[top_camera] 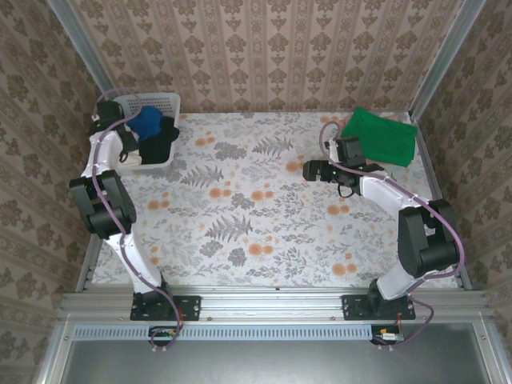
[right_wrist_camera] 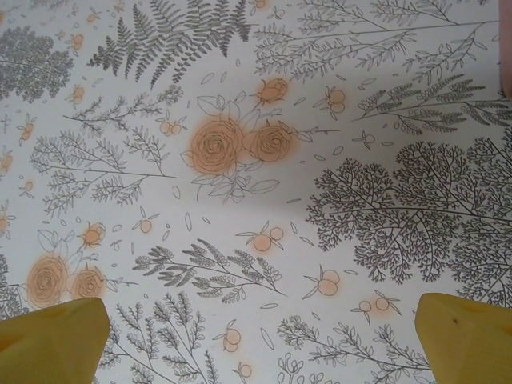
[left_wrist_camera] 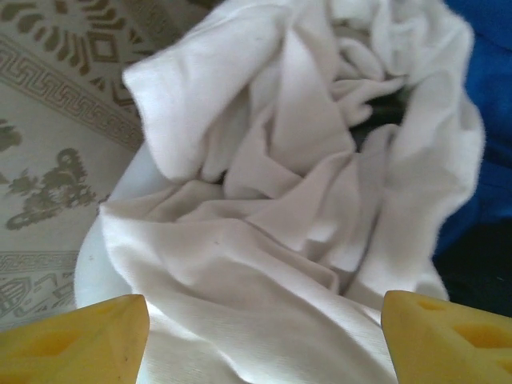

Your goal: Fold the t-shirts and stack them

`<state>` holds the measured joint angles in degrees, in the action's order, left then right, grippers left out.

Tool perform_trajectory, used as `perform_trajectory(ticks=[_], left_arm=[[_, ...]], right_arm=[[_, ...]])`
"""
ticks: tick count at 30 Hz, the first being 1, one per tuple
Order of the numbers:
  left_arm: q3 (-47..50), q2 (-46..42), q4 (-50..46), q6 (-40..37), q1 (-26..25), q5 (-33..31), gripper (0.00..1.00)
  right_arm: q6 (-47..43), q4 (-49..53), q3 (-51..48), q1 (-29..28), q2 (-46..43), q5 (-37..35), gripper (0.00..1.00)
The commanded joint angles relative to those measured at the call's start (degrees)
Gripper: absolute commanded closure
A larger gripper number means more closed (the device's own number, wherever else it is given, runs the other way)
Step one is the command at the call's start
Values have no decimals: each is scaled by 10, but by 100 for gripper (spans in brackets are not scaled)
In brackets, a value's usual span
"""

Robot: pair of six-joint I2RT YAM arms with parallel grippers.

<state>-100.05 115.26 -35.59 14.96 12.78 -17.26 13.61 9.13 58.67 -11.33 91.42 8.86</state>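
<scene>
Left arm (top_camera: 108, 172) bends over basket (top_camera: 164, 100), fingers (left_wrist_camera: 72, 340) spread above cream t-shirt (left_wrist_camera: 264, 240).

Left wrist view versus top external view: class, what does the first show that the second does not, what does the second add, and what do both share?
Left wrist adds: the cream shirt in crumpled folds up close, with the left claw over it, yellow fingers apart. Top external adds: a green shirt at the far right, and the right claw open above the table. Shared: the white basket, a black shirt in it, and the blue shirt.
</scene>
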Motion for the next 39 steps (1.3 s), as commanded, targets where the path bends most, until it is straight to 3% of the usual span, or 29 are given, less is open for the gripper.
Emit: perform_trajectory(ticks=[1,4,7,19,29,33,39], left_arm=[[2,9,-9,21,-1,1,23],[15,12,5,24,2,21,29],[9,24,4,23,3,40,42],[21,-19,8,17,2,103,99],[-13,-143,50,-28,-40,132,100],[-71,-177,53,-47,-67,142,100],[-231,-202,22,-115,-175,148,100]], right_arm=[[-4,20,26,-5,7,13,0],[-5,30,33,-9,0,9,0],[-4,39,38,-13,-6,6,0],[-1,71,50,-18,-27,-16,0],[6,68,49,-18,-41,-15,0],[15,58,47,-18,-43,-2,0],[33,18,33,-20,-52,22,0]])
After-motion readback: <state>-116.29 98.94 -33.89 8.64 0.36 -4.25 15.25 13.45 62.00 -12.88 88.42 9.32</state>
